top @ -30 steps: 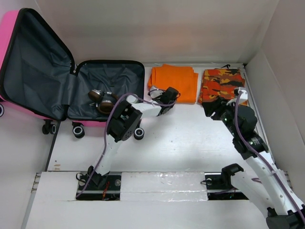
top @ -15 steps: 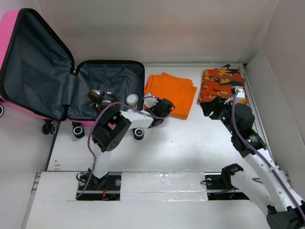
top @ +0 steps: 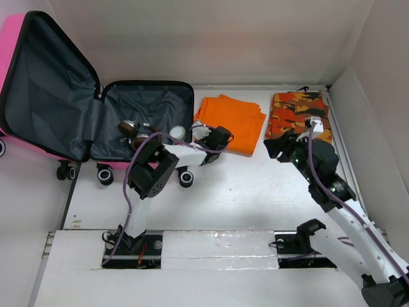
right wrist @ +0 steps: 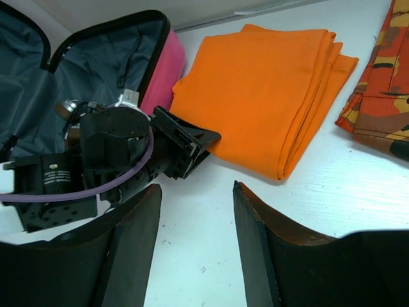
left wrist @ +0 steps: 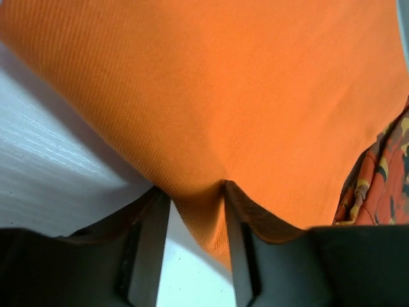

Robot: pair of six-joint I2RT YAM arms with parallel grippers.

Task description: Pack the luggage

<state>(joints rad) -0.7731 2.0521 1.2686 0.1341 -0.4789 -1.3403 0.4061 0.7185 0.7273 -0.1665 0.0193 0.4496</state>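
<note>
The pink luggage (top: 13, 38) lies open at the far left, its grey lining (top: 144, 109) facing up. It also shows in the right wrist view (right wrist: 163, 70). My left gripper (top: 216, 137) is closing on the near left edge of a folded orange cloth (top: 233, 118), right beside the luggage's right rim. In the left wrist view the orange cloth (left wrist: 223, 96) fills the frame and a fold sits between the fingers of the left gripper (left wrist: 195, 198). My right gripper (top: 276, 146) is open and empty over bare table, just right of the orange cloth (right wrist: 268, 96).
A folded orange-and-black camouflage cloth (top: 299, 112) lies at the back right, next to the right wall. Brown items (top: 131, 131) and a small round jar (top: 177, 133) lie in the luggage's lower half. The luggage's black wheels (top: 105, 176) stand near the left arm.
My left gripper has pulled the orange cloth slightly nearer. My right gripper has shifted slightly left and nearer.
</note>
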